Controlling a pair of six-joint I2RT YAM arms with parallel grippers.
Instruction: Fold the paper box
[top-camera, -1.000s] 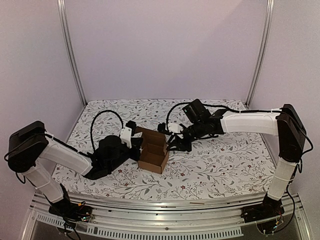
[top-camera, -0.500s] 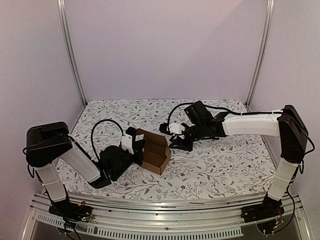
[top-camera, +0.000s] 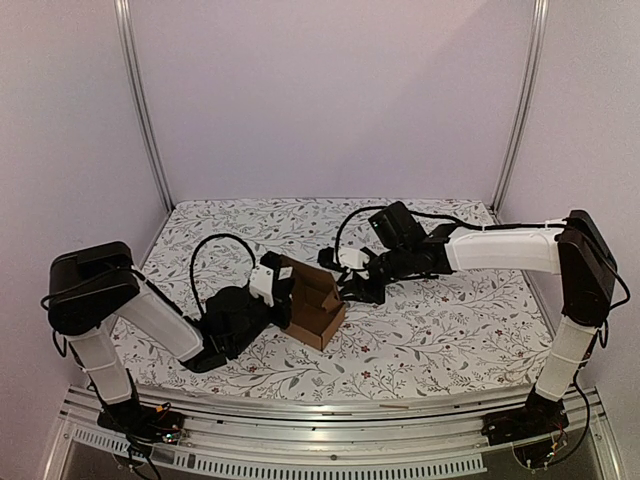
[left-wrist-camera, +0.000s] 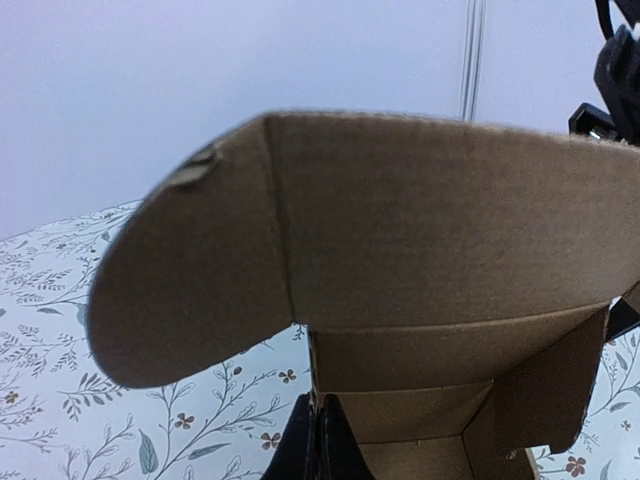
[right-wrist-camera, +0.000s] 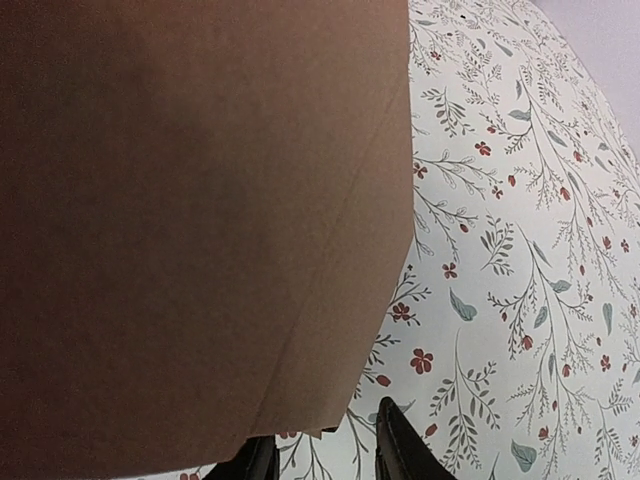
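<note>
Top external: the paper box (top-camera: 318, 308) sits on the table (top-camera: 440, 335) near its middle, between my two arms, tipped a little to the right. Base and side walls are up and form an open tray. The inside shows from above, so the top is not closed.

Left wrist: my left end effector (left-wrist-camera: 318, 442) has its fingers together, pinched low on the thin near wall of the box. Above it the lid panel (left-wrist-camera: 450, 210) stands raised and leans over the cavity. A rounded tab (left-wrist-camera: 185, 290) hangs free at the panel's left end. A side flap at the right of the cavity stands upright, untucked as far as I can see.

Right wrist: my right end effector (right-wrist-camera: 325, 458) has its fingers apart, nothing clamped between them. A broad brown face of the box fills most of this view, its lower corner just above the gap. Whether either finger touches the cardboard I cannot tell.

Progress (my judgement): about midway, perhaps a little past.
- Done: walls erected, box holds its shape.
- Left: bring the lid panel down, fold the tabs in, tuck them into the walls. Only one tab is in view; the panel's other end is out of frame.

Risk: the hold is on one wall only, so this light box may pivot when the lid is pushed
</note>
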